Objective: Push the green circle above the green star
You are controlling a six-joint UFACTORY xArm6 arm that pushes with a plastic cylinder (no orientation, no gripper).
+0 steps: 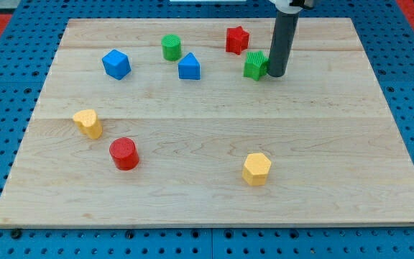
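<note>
The green circle (171, 47), a short cylinder, stands near the view's top, left of centre. The green star (255, 65) lies to its right, slightly lower. My tip (275, 74) rests on the board right against the green star's right side. The dark rod rises from there to the view's top edge. The tip is well to the right of the green circle, with the blue triangular block (189, 67) between them.
A red star (236, 39) sits just above-left of the green star. A blue cube (116, 64) is at the upper left. A yellow heart (88, 123) and a red cylinder (124, 153) are at lower left. A yellow hexagon (256, 169) is at lower centre-right. The wooden board (336, 180) lies on blue pegboard.
</note>
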